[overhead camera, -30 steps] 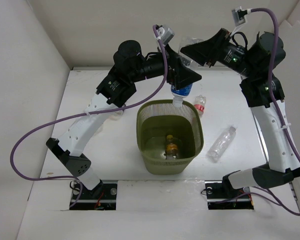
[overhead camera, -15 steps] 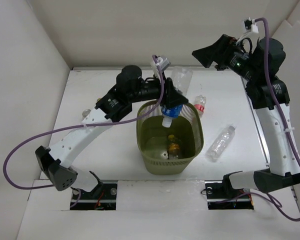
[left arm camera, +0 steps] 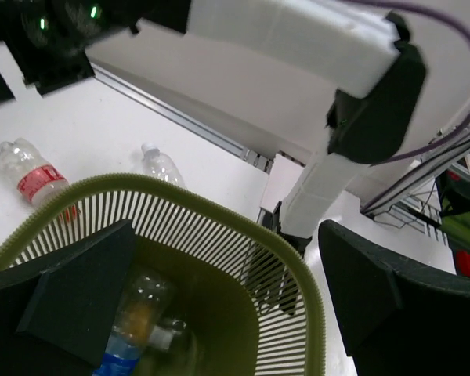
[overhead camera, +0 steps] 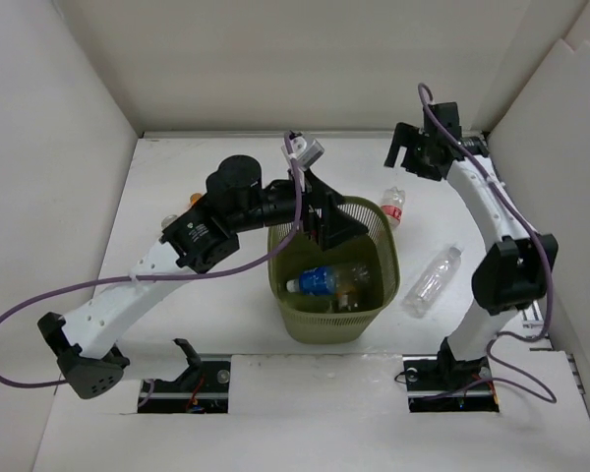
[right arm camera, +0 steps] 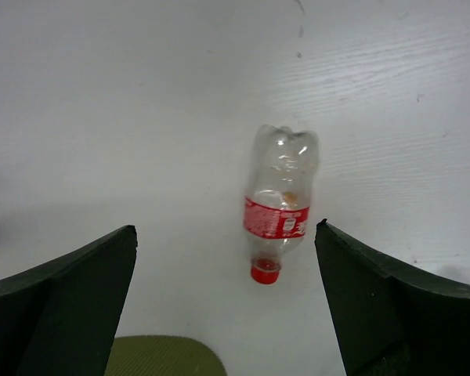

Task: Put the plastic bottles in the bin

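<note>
Your left gripper hangs over the far edge of the bin. Its two fingers are spread wide with nothing between them. Just below it, inside the bin, lie a blue-label bottle and an orange-label bottle. Your right gripper is spread wide too and holds nothing. Under it, a red-label bottle lies flat on the table. A clear bottle lies closer to you than that gripper, beside the bin.
</note>
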Tool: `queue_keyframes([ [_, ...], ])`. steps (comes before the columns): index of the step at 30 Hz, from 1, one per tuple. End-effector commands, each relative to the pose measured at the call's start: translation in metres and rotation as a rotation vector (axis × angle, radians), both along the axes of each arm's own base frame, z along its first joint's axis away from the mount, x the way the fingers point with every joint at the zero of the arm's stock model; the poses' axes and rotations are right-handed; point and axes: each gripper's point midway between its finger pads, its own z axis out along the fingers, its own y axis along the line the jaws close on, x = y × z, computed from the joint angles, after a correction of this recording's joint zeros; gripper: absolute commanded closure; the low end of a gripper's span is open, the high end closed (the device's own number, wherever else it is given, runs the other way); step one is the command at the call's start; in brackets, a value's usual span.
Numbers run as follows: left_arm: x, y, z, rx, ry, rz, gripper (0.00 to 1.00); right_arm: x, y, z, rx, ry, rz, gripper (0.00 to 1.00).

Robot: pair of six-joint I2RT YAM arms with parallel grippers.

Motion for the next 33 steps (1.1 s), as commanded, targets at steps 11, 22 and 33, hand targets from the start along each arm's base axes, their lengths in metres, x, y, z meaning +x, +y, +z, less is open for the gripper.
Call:
queue_keyframes([
  [11, -0.002, 0.04, 0.099, -0.16, -0.113, 0.157, 0.0, 0.039, -0.023, -0.125, -0.093, 0.247, -0.048, 0.02],
  [22, 0.002, 0.055, 0.084, -0.12, -0.094, 0.228, 0.0, 0.035, -0.023, -0.18, -0.101, 0.397, -0.058, 0.06],
  [33, 0.032, 0.054, 0.063, -0.036, -0.001, 0.373, 0.0, 0.026, -0.025, -0.197, -0.061, 0.444, -0.058, 0.68],
])
